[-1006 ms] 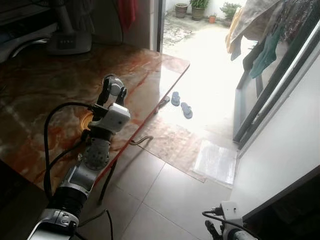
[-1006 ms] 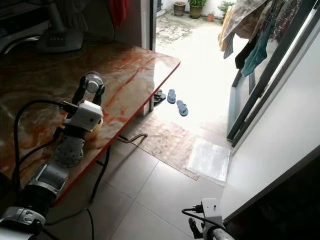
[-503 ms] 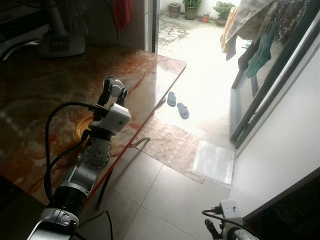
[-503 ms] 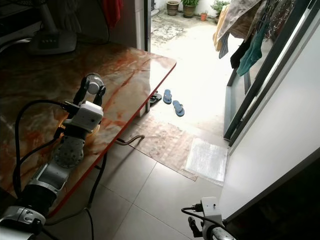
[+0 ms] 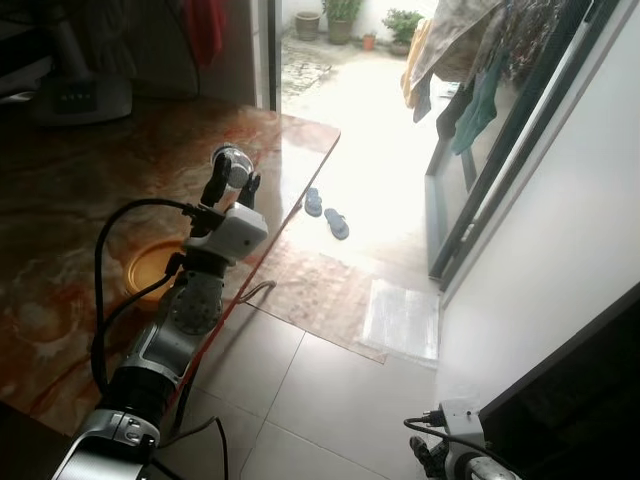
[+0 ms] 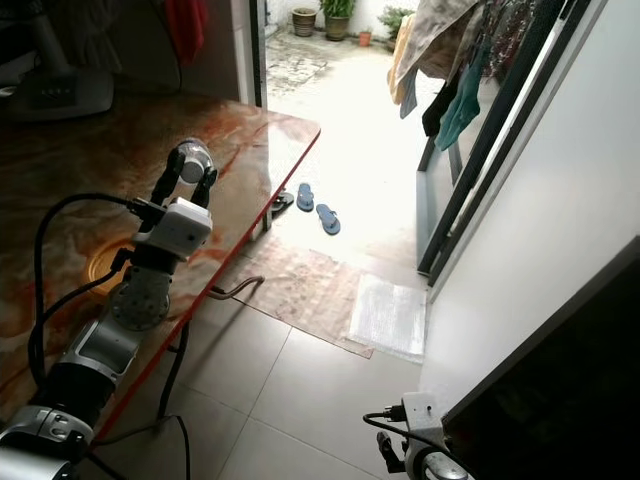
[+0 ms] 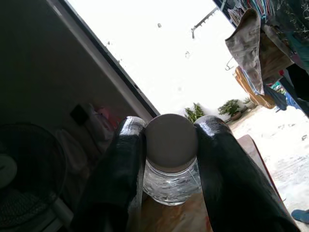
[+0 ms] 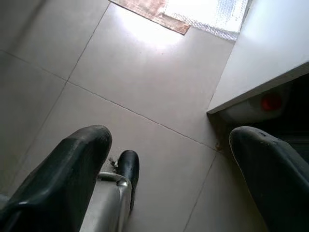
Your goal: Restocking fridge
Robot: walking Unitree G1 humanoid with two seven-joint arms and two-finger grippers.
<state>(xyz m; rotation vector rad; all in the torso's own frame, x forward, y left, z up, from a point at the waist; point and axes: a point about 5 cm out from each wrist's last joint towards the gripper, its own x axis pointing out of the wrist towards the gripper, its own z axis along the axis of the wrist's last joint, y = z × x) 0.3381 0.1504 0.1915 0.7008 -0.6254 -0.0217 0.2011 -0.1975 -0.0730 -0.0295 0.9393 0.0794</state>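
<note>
Camera swung right, left tool (image 5: 231, 178) still clamping round-capped clear jar (image 7: 171, 166), right tool (image 8: 164, 179) wide.

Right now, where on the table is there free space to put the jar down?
The left gripper holds the jar over the marble table. Bare patches: the corner toward the doorway, and the stretch between the yellow plate and the fan base. The plate lies beside the arm, so that spot is tighter.

Left tool (image 5: 231, 181) clamped, right tool (image 8: 164, 179) spread wide.
</note>
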